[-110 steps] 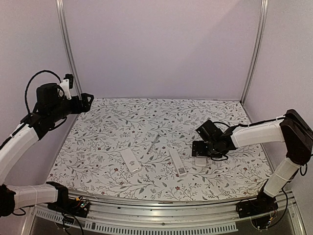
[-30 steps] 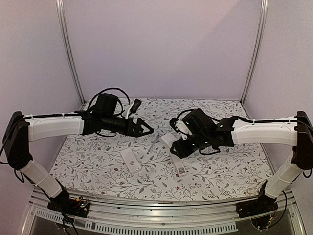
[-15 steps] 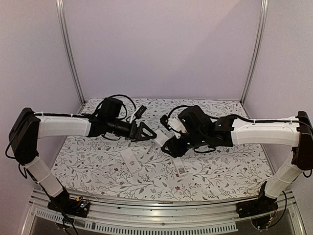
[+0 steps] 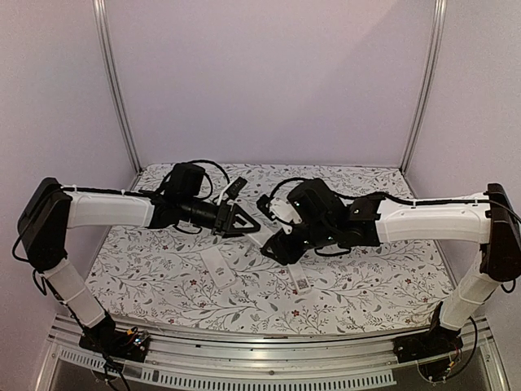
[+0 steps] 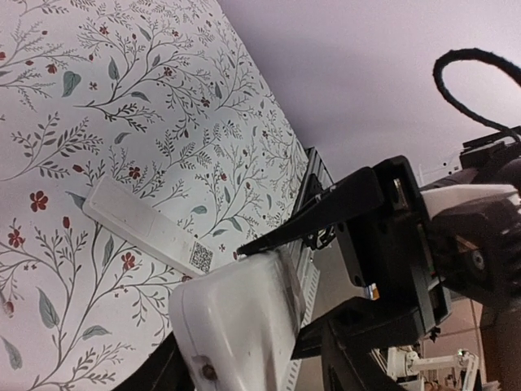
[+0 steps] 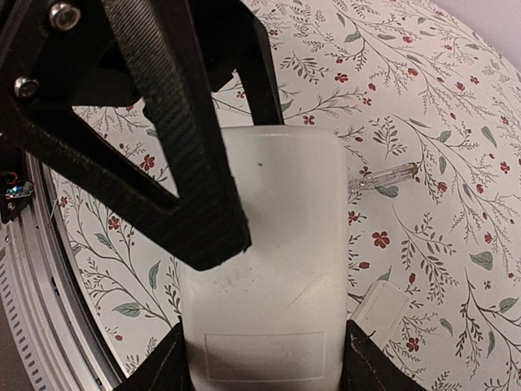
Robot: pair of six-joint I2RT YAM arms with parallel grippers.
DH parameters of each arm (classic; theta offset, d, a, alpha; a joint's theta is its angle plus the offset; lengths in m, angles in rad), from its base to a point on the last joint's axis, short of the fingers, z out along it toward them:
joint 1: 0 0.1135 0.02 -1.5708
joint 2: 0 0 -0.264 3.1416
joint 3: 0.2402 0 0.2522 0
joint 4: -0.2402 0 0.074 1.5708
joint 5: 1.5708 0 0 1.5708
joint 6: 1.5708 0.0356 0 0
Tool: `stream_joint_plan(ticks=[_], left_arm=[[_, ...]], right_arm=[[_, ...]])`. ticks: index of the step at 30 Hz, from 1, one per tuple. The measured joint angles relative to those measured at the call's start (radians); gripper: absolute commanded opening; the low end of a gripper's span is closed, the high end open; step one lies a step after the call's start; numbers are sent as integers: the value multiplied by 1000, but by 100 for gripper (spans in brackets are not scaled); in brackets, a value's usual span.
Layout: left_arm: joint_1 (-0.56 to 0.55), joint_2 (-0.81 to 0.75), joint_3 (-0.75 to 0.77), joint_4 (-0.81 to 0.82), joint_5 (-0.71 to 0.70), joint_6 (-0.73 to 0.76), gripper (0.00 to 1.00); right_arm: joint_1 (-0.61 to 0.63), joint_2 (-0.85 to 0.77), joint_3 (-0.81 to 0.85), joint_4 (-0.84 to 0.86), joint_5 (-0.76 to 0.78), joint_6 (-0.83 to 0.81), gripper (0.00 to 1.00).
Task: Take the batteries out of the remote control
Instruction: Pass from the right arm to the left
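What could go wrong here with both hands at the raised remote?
The remote hangs above the table, clamped by the right hand; a push from the left hand at its far end could twist it loose.
The hands sit almost touching, so a small misalignment may collide them.

Remote (image 6: 260, 269): white plastic, smooth, satin sheen, one faint scratch. My left fingers (image 6: 175, 122), at its 11 o'clock: black plastic, matt, pad faces finely ribbed. Pen-like tool (image 6: 383, 175), at the remote's 2 o'clock: clear, glossy. Table cover (image 6: 456, 98): floral print, matt; I cannot tell cloth from paper. Rail (image 4: 269, 371), at 8 o'clock: bare ribbed metal, dull shine. My arm shells (image 4: 431, 220): white, smooth.
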Motion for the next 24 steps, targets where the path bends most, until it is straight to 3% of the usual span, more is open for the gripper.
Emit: stream_joint_plan(ticks=[24], left_arm=[[28, 35, -25, 36, 49, -85, 32]], right_arm=[[27, 43, 28, -1, 40, -36, 48]])
